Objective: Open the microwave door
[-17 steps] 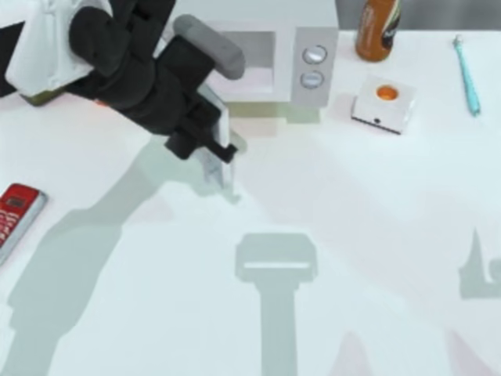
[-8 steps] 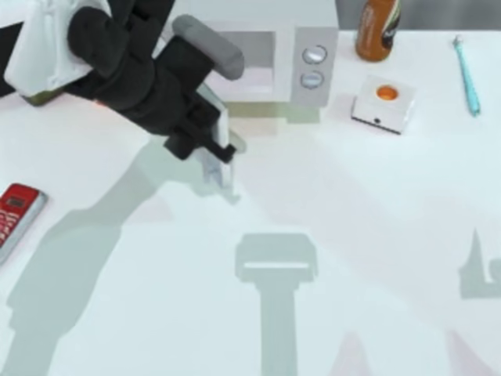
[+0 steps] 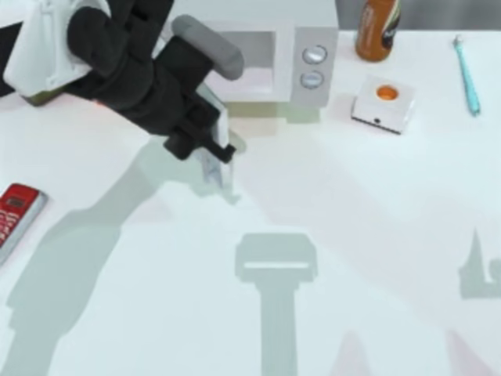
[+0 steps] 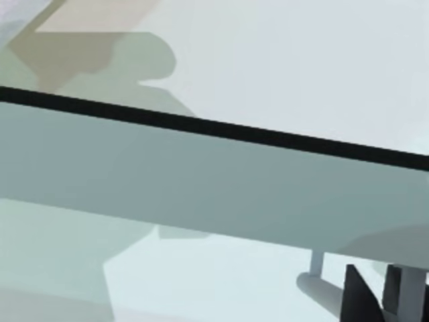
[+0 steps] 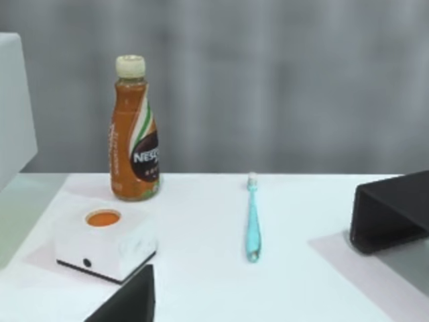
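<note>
The small white boxy microwave (image 3: 270,47) with two round grey knobs sits at the upper centre of the top view, its cavity exposed. The microwave door (image 3: 215,133), a flat white panel with a grey window, stands swung out toward the lower left of the oven's front. The black left gripper (image 3: 205,149) is at the door's outer edge, the arm reaching in from the upper left corner; whether its fingers are clamped on the door or apart cannot be told. In the left wrist view the door shows as a slanting grey band across the middle of the frame. The right gripper (image 5: 268,268) shows only in its own wrist view, its black fingers spread wide apart. An orange-brown bottle (image 3: 378,27), a small white cube with an orange hole (image 3: 383,103) and a turquoise toothbrush (image 3: 467,66) lie at upper right; a red phone (image 3: 16,215) lies at the left edge.
</note>
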You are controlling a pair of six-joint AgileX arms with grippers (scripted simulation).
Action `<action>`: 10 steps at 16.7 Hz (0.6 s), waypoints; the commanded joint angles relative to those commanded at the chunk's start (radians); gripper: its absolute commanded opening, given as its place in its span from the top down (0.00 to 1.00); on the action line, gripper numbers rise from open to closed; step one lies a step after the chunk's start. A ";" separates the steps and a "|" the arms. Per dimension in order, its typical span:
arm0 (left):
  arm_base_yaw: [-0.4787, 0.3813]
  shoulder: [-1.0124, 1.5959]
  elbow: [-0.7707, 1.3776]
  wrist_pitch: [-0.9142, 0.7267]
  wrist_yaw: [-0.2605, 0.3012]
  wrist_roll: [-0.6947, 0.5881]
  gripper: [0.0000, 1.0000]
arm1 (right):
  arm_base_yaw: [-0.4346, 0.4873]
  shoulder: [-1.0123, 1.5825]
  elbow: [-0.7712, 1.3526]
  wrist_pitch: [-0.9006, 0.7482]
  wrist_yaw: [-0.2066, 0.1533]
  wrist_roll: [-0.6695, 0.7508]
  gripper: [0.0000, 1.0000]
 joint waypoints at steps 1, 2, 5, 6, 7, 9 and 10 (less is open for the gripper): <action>0.000 0.000 0.000 0.000 0.000 0.000 1.00 | 0.000 0.000 0.000 0.000 0.000 0.000 0.00; 0.000 0.000 0.000 0.000 0.000 0.000 1.00 | 0.000 0.000 0.000 0.000 0.000 0.000 0.00; 0.000 0.000 0.000 0.000 0.000 0.000 1.00 | 0.000 0.000 0.000 0.000 0.000 0.000 0.00; -0.004 0.001 -0.002 0.000 0.005 -0.003 1.00 | 0.000 0.000 0.000 0.000 0.000 0.000 0.00; -0.003 0.001 -0.002 -0.001 0.007 0.000 1.00 | 0.000 0.000 0.000 0.000 0.000 0.000 0.00; 0.010 -0.003 -0.008 -0.010 0.021 0.031 1.00 | 0.000 0.000 0.000 0.000 0.000 0.000 0.00; 0.020 -0.007 -0.011 -0.015 0.032 0.056 1.00 | 0.000 0.000 0.000 0.000 0.000 0.000 0.00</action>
